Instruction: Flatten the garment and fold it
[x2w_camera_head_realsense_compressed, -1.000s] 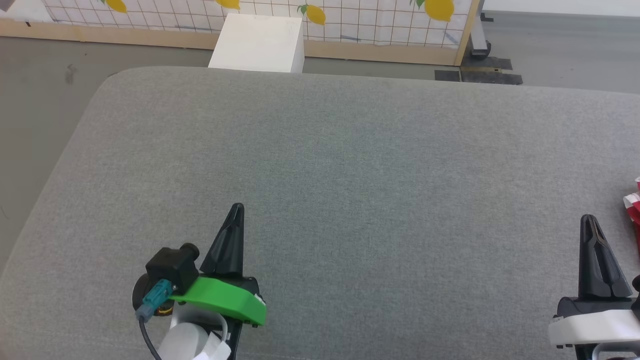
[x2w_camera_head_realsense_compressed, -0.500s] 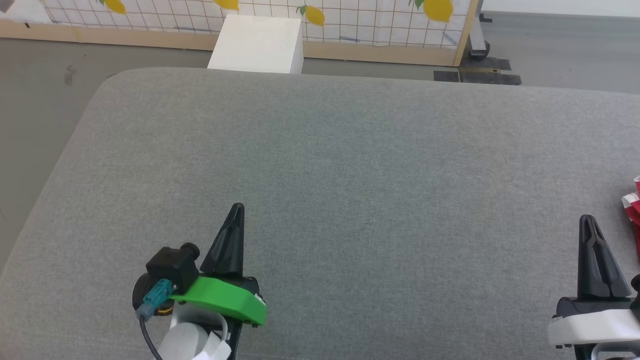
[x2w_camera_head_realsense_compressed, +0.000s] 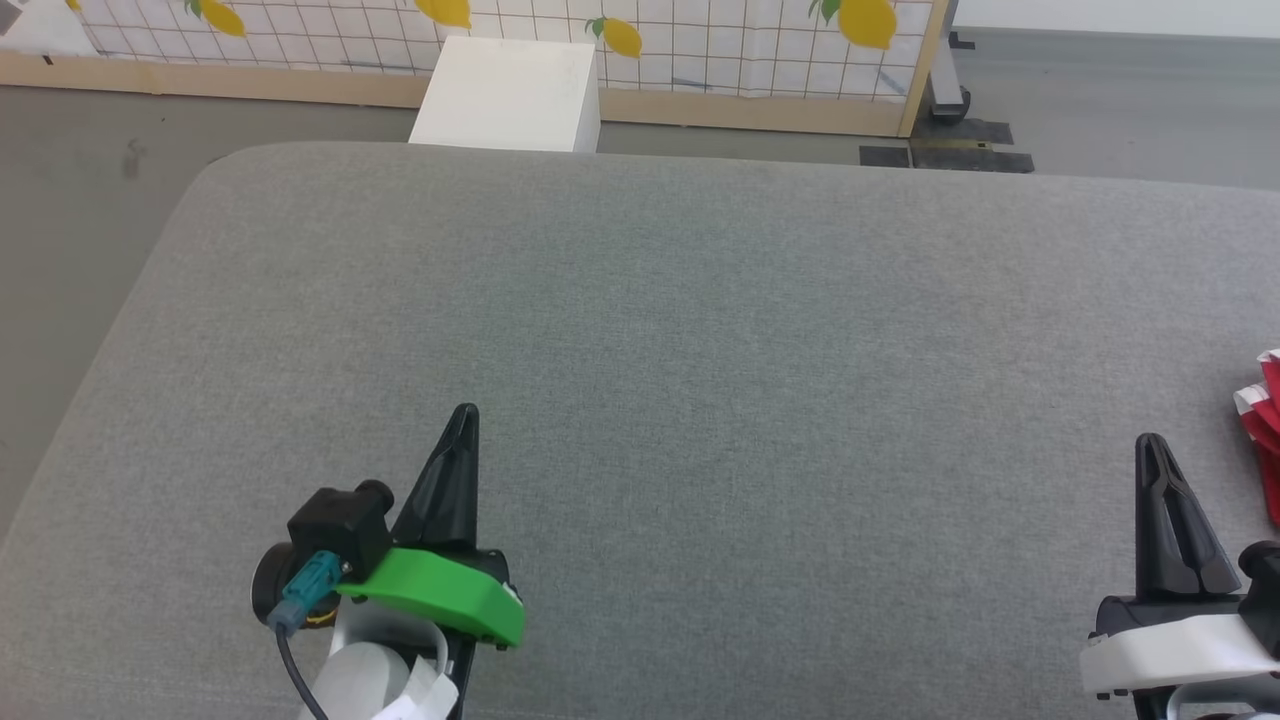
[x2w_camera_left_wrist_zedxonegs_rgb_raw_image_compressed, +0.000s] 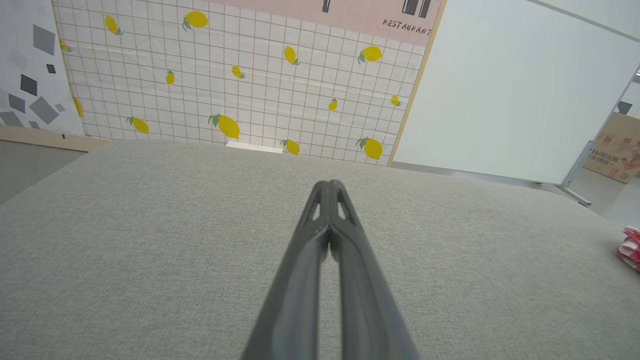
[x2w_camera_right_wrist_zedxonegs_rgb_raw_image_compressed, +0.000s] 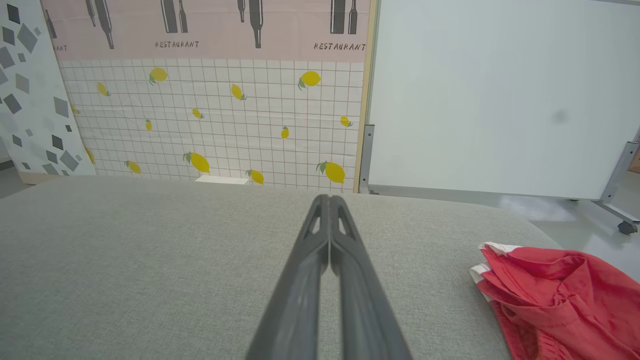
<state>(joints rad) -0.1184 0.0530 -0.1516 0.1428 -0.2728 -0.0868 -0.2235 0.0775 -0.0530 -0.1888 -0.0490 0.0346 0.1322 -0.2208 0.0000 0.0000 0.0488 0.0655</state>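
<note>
While L hand (x2w_camera_head_realsense_compressed: 466, 414), R hand (x2w_camera_head_realsense_compressed: 1150, 444) sit closed, garment (x2w_camera_right_wrist_zedxonegs_rgb_raw_image_compressed: 560, 295) lies crumpled rt.

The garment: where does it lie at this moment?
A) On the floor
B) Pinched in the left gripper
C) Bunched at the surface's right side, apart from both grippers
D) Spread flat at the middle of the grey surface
C: the garment lies as a crumpled red heap on the grey surface, to the right of the right gripper, which is shut on nothing, and far from the left gripper.
</note>
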